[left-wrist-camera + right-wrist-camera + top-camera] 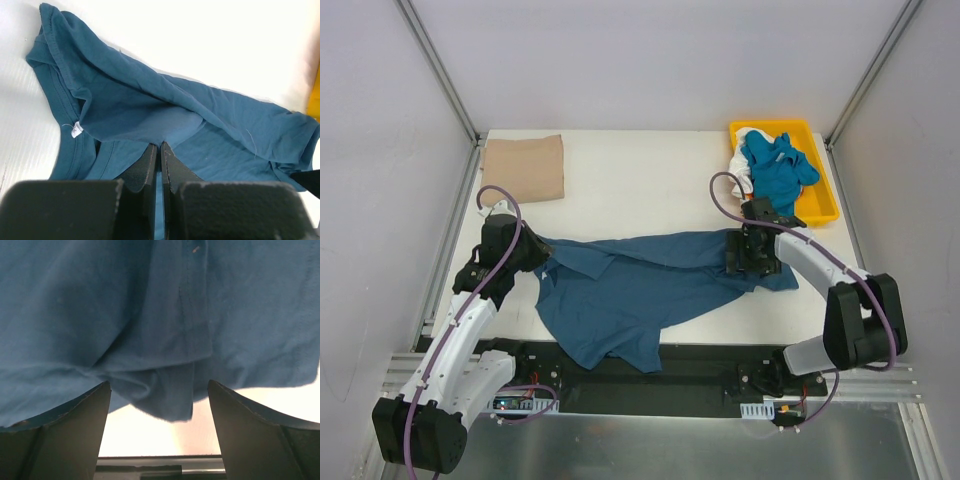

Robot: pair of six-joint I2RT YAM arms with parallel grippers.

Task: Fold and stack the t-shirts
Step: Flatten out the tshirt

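Note:
A large dark teal-blue t-shirt (630, 290) lies crumpled across the front of the white table (640, 170). My left gripper (542, 262) is shut on its cloth near the collar; in the left wrist view the fingertips (150, 152) pinch a fold of the shirt (165, 115). My right gripper (752, 262) is open just over the shirt's right end; the wrist view shows the jaws wide apart with the cloth edge (165, 390) hanging between them, not gripped. A folded tan-beige t-shirt (525, 167) lies at the back left. Brighter blue (778, 165) and white (745, 160) shirts sit bunched in the tray.
The yellow plastic tray (820, 212) stands at the back right corner, right behind my right arm. One of the shirt's sleeves hangs over the table's near edge onto the black base rail (700, 365). Grey walls enclose the table on three sides.

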